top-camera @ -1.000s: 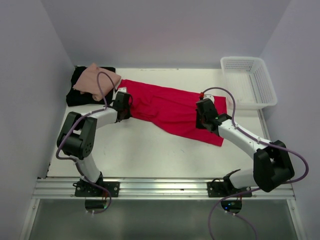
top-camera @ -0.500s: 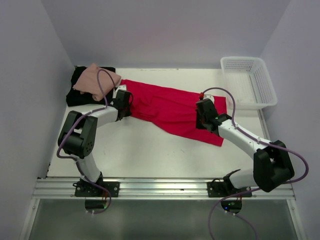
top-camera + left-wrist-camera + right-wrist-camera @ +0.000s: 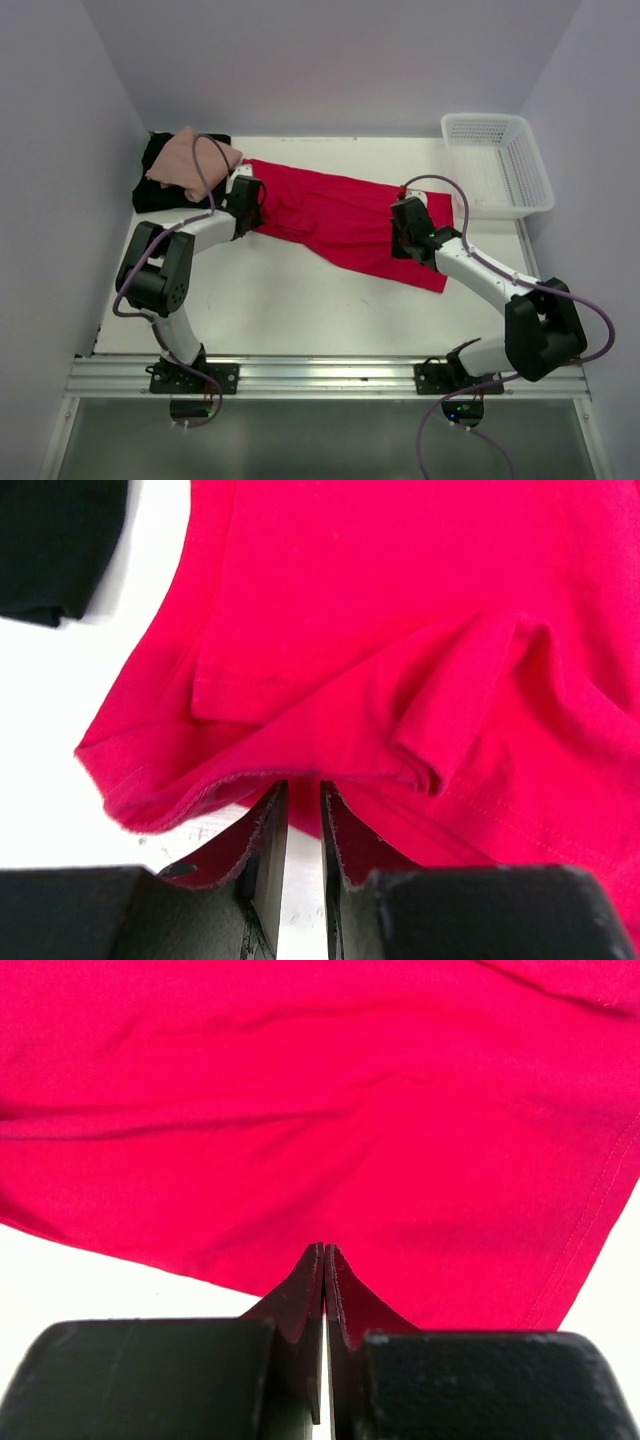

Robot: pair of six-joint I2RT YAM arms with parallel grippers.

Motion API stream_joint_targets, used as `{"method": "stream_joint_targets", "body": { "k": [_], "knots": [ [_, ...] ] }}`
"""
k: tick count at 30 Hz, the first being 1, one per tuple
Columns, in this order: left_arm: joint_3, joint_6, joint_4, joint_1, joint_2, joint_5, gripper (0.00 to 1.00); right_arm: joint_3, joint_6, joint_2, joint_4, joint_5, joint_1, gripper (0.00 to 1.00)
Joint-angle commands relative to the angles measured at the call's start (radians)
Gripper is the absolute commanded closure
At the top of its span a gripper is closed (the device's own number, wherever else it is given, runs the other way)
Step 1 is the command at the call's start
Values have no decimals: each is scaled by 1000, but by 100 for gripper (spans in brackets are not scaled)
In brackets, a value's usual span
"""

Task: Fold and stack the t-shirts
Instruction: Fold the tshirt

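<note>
1. Two hands rest low at the red t-shirt. The left hand has its fingers a narrow slit apart, with the shirt's hem right at their tips.
2. The right hand is closed, its tips pressed together over the shirt's near edge. Whether any cloth is pinched between them I cannot tell.
3. The red t-shirt lies spread and creased, slantwise across the desk between the arms.
4. The salmon-pink t-shirt lies on the black t-shirt at the far left corner.
5. A white basket stands at the far right.
</note>
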Motion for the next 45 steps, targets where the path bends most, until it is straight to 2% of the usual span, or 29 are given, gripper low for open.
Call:
{"method": "stream_joint_targets", "body": {
  "k": [1, 15, 21, 23, 28, 38, 45],
  "knots": [
    [45, 16, 90, 12, 35, -14, 77, 41, -16, -1, -5, 28, 6, 100],
    [78, 14, 99, 27, 64, -69, 76, 39, -20, 17, 4, 28, 7, 100],
    [75, 13, 96, 27, 48, -112, 71, 44, -20, 32, 10, 25, 6, 100],
    [70, 10, 103, 27, 45, -115, 66, 45, -20, 37, 10, 24, 7, 100],
    [73, 16, 129, 27, 58, -102, 63, 47, -22, 37, 9, 20, 6, 100],
    [29, 16, 287, 53, 71, 88, 69, 39, -28, 14, -1, 28, 6, 100],
    [49, 5, 260, 65, 97, 67, 75, 35, -29, 5, -4, 34, 6, 100]
  ]
}}
